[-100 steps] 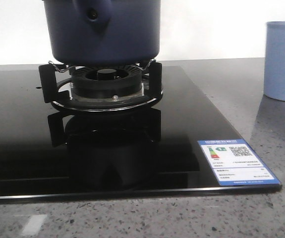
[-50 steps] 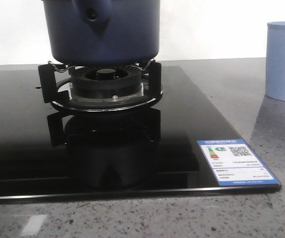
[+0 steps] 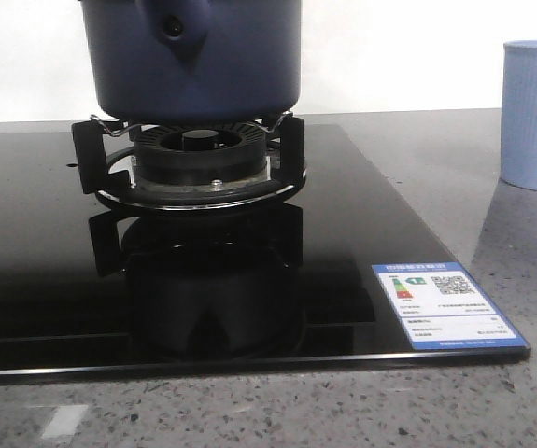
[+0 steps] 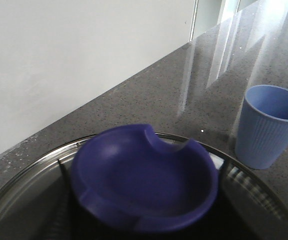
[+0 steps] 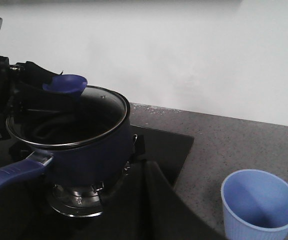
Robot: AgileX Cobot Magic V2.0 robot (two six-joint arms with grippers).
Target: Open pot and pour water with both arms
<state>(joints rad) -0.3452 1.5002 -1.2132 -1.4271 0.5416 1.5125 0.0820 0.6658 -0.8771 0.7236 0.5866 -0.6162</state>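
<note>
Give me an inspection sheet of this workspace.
Surface: black glass hob set in a grey speckled counter; pot support and burner under the pot.
Job's things: navy pot on the burner, glass lid on it, blue lid knob; pale-blue ribbed cup upright on the counter to the right, and it looks empty.
Clutter: only an energy label on the hob's near right corner.
Grippers: left end effector at the lid knob, grip not visible; right end effector only a dark blur, state unclear.
Cables: nothing seen.
Surroundings: plain white wall behind.
</note>
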